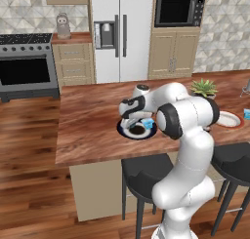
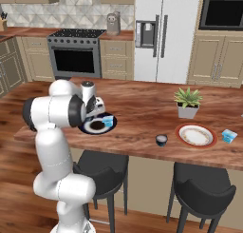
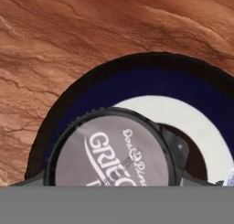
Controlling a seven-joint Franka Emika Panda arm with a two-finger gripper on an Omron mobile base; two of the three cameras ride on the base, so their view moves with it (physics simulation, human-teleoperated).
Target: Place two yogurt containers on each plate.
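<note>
Round yogurt cup (image 3: 112, 147) upright, pale lid facing camera, over navy plate (image 3: 137, 77); hand grip unclear.

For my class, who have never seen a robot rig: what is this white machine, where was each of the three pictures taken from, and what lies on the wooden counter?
The white machine is a robot arm in a simulated kitchen. Two pictures come from cameras behind it, left and right; the third looks along its hand.

On the counter lie a navy plate with a light blue yogurt cup on it, a red-rimmed plate, a dark round cup between the plates, another blue cup and a potted plant.

The gripper is over the navy plate, its jaws apparently around a dark cup with a pale lid.
</note>
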